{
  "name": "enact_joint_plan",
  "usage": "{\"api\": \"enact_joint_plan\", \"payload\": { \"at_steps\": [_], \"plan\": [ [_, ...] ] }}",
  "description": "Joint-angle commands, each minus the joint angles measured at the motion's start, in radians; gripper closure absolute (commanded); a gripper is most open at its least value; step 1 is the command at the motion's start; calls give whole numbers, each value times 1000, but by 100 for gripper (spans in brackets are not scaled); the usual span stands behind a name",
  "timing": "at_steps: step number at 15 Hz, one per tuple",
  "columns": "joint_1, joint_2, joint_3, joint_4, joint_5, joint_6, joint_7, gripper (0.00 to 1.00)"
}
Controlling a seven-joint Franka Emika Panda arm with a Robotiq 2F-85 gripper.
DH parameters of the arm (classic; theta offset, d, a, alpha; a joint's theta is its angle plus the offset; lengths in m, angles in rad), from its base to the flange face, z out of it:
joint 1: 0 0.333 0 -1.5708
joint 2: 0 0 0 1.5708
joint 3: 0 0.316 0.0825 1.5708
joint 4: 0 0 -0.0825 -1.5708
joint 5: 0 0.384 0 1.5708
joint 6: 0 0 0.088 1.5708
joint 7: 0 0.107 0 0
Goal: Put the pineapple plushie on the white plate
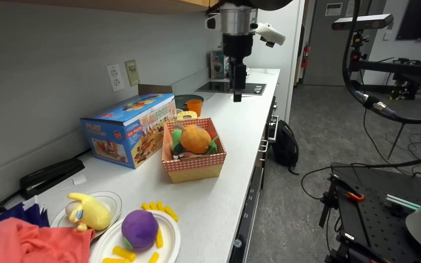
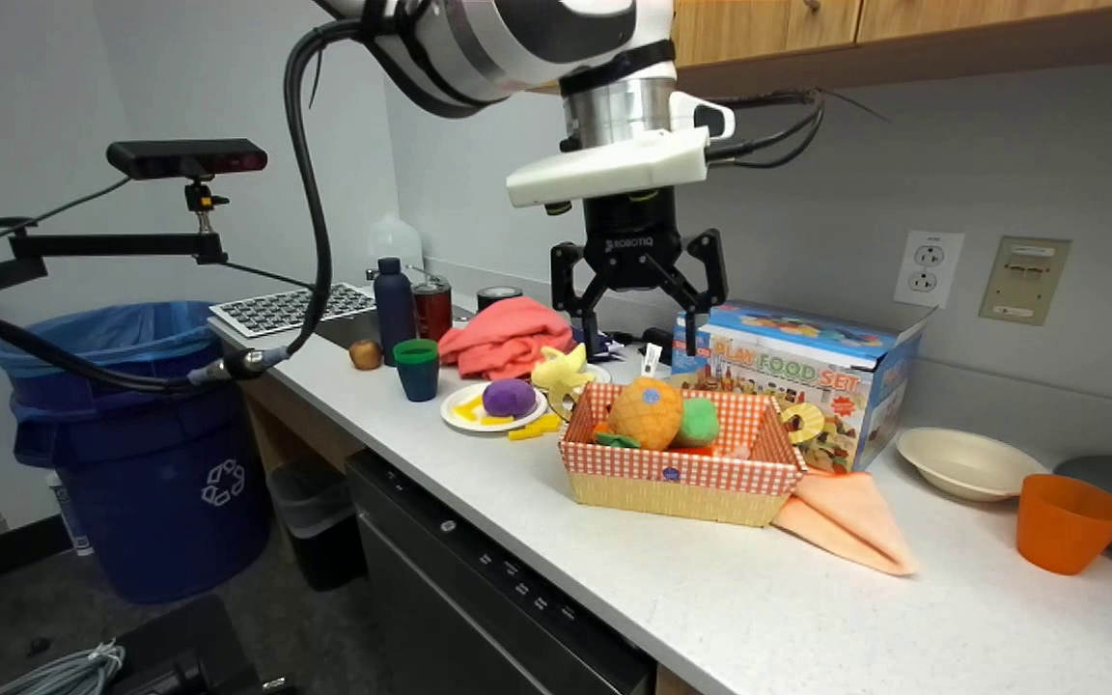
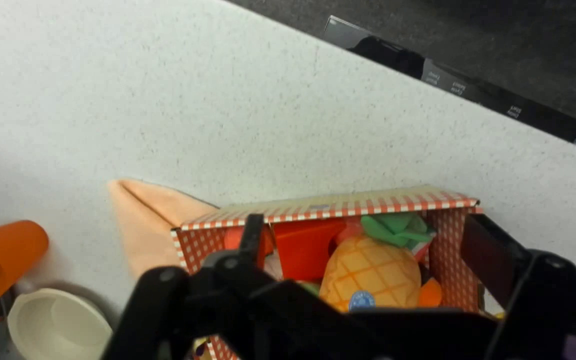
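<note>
A: If we begin from the left in an exterior view, what stands there first?

B: It is a blue bin (image 2: 141,483) on the floor. Then, on the counter (image 2: 807,618), there come a dark bottle (image 2: 395,314), a cup (image 2: 418,372), green above and blue below, and a coral cloth (image 2: 508,338) in a heap.

A: And the white plate (image 2: 453,400)?

B: It comes next, near the cloth. It carries a purple ball (image 2: 509,397) and some yellow sticks (image 2: 467,410); more sticks lie on the counter just beside it. After it I notice a yellow plush toy (image 2: 561,375).

A: Where is the pineapple plushie (image 2: 646,415), please?

B: It lies further to the right, inside the checkered basket (image 2: 677,497), with its green leaves toward the front edge of the counter. A green toy (image 2: 701,425) is just beside it.

A: How is the gripper (image 2: 641,338)?

B: It hangs in the air, higher than the basket, and its jaws stand wide apart. In the wrist view the plushie appears between them.

A: What is at the right?

B: Behind the basket there is a play food box (image 2: 759,367); then a peach napkin (image 2: 850,521) at the basket's corner, a cream bowl (image 2: 961,466) and an orange cup (image 2: 1066,531).
</note>
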Motion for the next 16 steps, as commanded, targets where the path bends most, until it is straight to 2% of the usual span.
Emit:
{"api": "enact_joint_plan", "payload": {
  "at_steps": [1, 7, 10, 16],
  "plan": [
    [3, 137, 31, 127, 42, 68, 18, 0],
    [-9, 315, 74, 229, 71, 207, 51, 0],
    [-9, 397, 93, 291, 83, 231, 84, 0],
    [-10, 510, 116, 376, 93, 208, 137, 0]
  ]
}}
